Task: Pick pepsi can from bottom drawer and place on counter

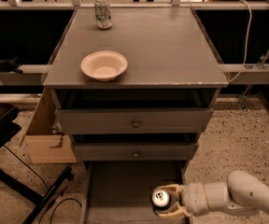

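Bowl on counter; end effector around pepsi can above bottom drawer.

bottom drawer gets cut off at the near edge; gripper at near right grips the pepsi can, only its silver top showing.

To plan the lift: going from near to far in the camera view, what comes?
Gripper holding the pepsi can over the bottom drawer, lower knobbed drawer, upper knobbed drawer, white bowl on the counter, pale can.
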You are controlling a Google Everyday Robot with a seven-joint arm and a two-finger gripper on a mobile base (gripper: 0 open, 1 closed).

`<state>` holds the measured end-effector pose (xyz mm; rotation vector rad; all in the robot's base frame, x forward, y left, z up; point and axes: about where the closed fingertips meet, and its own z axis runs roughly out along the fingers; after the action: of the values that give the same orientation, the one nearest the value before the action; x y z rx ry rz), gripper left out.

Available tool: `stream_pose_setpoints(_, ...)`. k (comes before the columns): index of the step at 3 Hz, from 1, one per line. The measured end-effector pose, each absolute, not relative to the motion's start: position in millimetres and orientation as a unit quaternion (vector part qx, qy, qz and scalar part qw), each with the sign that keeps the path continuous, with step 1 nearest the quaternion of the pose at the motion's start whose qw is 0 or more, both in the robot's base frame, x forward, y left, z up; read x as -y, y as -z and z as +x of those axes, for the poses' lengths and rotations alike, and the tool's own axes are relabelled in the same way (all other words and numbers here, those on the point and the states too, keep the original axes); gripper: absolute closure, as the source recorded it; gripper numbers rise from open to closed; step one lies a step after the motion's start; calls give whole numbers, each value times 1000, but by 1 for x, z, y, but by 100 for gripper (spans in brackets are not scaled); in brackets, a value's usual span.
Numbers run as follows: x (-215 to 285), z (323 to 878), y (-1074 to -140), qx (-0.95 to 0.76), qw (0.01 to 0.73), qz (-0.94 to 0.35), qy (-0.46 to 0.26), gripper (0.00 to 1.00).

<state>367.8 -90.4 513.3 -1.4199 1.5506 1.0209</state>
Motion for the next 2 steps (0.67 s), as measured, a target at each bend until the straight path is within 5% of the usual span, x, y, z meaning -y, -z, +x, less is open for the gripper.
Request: stream_pose_setpoints(2,104,396,-605,-654,404,-519,-374,100)
